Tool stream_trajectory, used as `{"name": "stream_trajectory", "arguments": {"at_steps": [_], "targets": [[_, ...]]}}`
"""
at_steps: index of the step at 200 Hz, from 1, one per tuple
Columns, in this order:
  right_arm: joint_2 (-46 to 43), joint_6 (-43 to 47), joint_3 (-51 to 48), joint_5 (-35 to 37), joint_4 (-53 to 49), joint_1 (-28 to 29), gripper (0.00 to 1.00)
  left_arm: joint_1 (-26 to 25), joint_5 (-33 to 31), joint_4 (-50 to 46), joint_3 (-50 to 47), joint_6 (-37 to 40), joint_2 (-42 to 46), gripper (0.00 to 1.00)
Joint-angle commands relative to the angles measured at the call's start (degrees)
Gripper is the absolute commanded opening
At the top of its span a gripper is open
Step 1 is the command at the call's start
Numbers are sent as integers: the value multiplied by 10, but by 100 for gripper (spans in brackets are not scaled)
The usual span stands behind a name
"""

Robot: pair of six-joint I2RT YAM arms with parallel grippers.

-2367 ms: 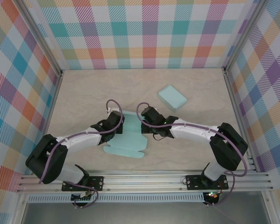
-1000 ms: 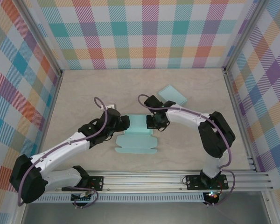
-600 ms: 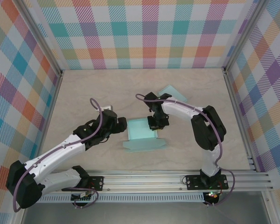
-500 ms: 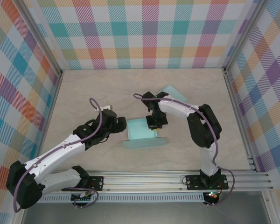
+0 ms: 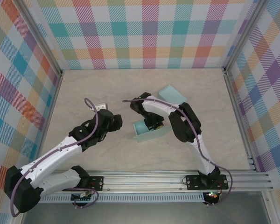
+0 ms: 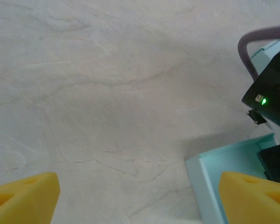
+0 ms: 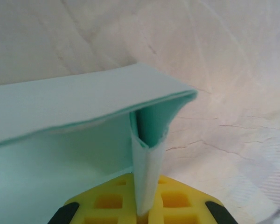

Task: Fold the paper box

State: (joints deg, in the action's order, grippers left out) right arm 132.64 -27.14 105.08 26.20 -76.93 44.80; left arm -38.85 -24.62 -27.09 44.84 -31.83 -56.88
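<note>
Right gripper (image 7: 143, 211) – yellow pads pinched narrow on a thin upright wall of the paper box (image 7: 60, 107), which is half-raised in pale teal.

Paper box (image 5: 148, 132) – at table centre, its open tray side toward 12 o'clock; the right gripper (image 5: 154, 123) sits in it at that edge.

Left gripper (image 6: 140, 200) – spread wide, holding nothing, just off the box's corner (image 6: 210, 177) at 9 o'clock (image 5: 116, 122).

Black wrist housing (image 6: 270, 100) – green light lit, standing over the box's rim.

Second box (image 5: 172, 95) – closed and flat, at 1 o'clock from the paper box, near but apart.

Table (image 5: 84, 93) – marbled beige.
</note>
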Motion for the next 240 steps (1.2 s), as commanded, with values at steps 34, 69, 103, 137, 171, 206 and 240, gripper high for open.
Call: {"name": "stream_trajectory", "arguments": {"at_steps": [34,69,103,137,171,206,240], "targets": [[53,1,-46,-14,65,3,22,22,-50,-32,8,1,17,88],[-16,23,-38,-35,78,1,47,31,-39,-32,10,4,3,86],[-69,36,-12,-42,65,-3,62,38,-33,-36,13,5,-8,85],[-135,50,9,-43,64,-6,80,48,-20,-32,31,26,-33,79],[-213,56,35,-25,58,-7,100,65,-15,-12,59,60,-93,77],[-329,27,-28,21,68,-8,100,83,10,35,87,94,-184,72],[-509,-23,-182,62,101,-11,100,89,16,68,110,117,-269,67]]}}
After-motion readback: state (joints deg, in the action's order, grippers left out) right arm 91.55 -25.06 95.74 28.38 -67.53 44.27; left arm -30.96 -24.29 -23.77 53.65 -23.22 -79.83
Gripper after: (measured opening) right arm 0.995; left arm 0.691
